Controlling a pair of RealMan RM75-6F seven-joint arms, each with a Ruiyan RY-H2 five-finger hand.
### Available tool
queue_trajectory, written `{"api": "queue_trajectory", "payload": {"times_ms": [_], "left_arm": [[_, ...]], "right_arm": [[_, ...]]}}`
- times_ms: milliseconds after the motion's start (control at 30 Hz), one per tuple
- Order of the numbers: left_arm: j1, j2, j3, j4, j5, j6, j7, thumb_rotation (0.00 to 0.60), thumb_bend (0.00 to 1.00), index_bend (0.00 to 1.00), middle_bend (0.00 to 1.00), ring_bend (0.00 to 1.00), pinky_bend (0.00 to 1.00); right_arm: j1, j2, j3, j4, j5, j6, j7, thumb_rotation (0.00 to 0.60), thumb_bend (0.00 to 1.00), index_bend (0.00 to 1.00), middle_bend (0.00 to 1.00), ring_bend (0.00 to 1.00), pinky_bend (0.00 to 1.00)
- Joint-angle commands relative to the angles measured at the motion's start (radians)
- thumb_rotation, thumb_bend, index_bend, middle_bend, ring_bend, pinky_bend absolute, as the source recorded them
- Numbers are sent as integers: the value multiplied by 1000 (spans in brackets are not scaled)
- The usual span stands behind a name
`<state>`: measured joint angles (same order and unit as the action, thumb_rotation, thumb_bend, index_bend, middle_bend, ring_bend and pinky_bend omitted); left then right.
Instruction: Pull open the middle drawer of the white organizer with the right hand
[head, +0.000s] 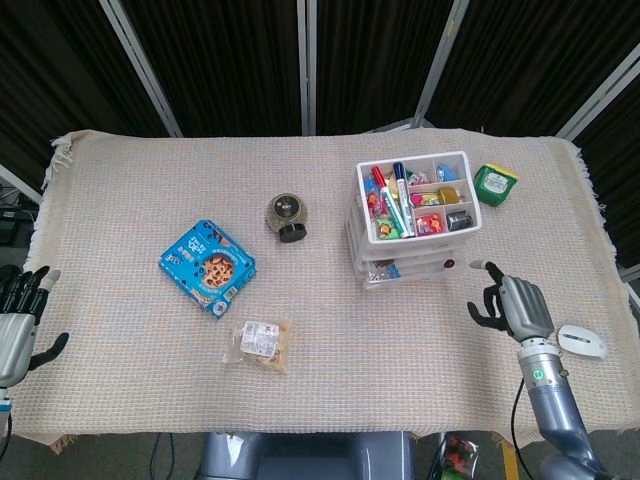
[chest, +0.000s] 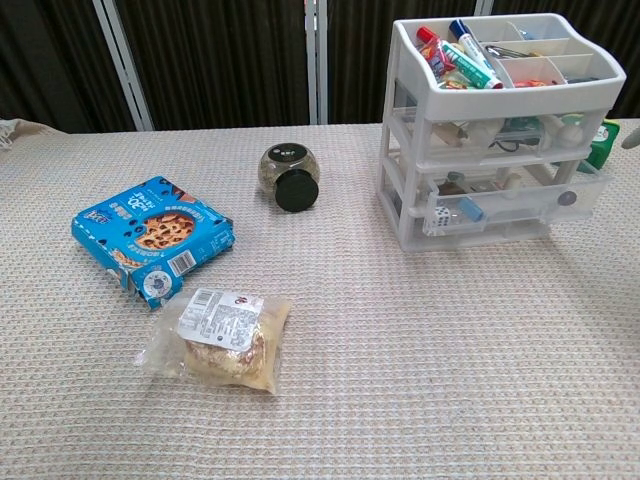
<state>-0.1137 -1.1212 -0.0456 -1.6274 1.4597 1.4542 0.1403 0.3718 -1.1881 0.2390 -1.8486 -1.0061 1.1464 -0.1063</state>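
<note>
The white organizer (head: 415, 215) stands at the table's back right, its open top tray full of markers and small items. In the chest view the organizer (chest: 400, 130) shows the middle drawer (chest: 490, 135) closed under the tray. Below it, the bottom drawer (chest: 520, 205) sticks out a little. My right hand (head: 512, 305) hovers to the right of the organizer's front, a short gap away, fingers apart and slightly curled, holding nothing. At the table's front left edge my left hand (head: 15, 315) is open and empty.
A green box (head: 495, 183) lies just right of the organizer. A dark round jar (head: 287, 216), a blue cookie box (head: 207, 266) and a bagged snack (head: 260, 342) sit left of it. A white oval object (head: 580, 341) lies by my right forearm.
</note>
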Motion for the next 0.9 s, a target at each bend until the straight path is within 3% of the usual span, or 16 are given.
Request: {"api": "queue_trajectory", "payload": {"times_ms": [33,900], "left_arm": [[0,0,0,0,0,0,1,600,318,0,0,0,0],[-1,1,0,-1,-1,-2,-1,600,318,0,0,0,0]], "right_arm": [[16,-19,0,16,13,-13,-10,600,298,281,840,859,601],[109,-133,0,95,131,-73,-80,600,301,315,840,859,601]]}}
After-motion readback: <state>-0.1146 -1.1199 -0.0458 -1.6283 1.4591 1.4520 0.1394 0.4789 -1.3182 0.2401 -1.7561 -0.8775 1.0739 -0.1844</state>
